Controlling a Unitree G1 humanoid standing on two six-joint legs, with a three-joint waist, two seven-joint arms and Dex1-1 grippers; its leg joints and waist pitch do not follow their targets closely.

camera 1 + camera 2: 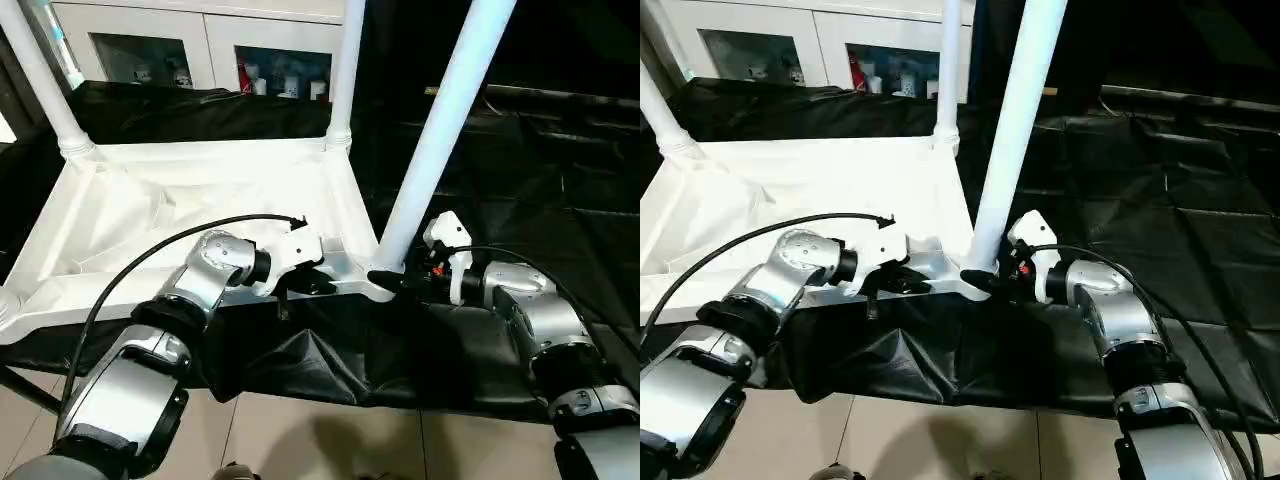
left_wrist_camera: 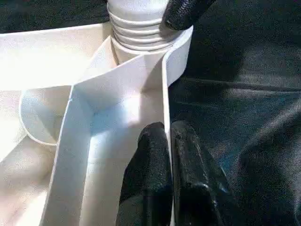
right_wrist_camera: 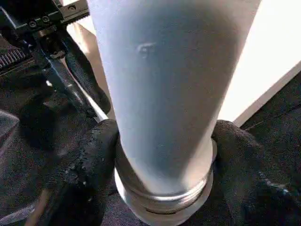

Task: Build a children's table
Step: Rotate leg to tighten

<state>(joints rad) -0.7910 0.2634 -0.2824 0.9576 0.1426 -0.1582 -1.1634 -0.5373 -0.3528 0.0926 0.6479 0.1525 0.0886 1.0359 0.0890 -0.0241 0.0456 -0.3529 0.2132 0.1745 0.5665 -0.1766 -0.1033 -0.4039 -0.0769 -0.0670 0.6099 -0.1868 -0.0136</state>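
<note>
My right fingers [image 3: 94, 160] straddle the near leg [image 1: 445, 130] base, its axis rising upright; left fingers [image 2: 160, 160] pinch the tabletop [image 1: 150, 200] rim beside it.

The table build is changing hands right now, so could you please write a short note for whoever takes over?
Left gripper: shut on the tabletop near rim, close to the near right corner.
Right gripper: fingers either side of the base of the near right leg, at its socket.
Tabletop lies underside up on black cloth. Four legs stand in sockets: far left, far right, near right, near left.
Left: whether the near right leg is fully seated cannot be told; the near left corner shows only the leg's base. Then turn the table upright.
</note>
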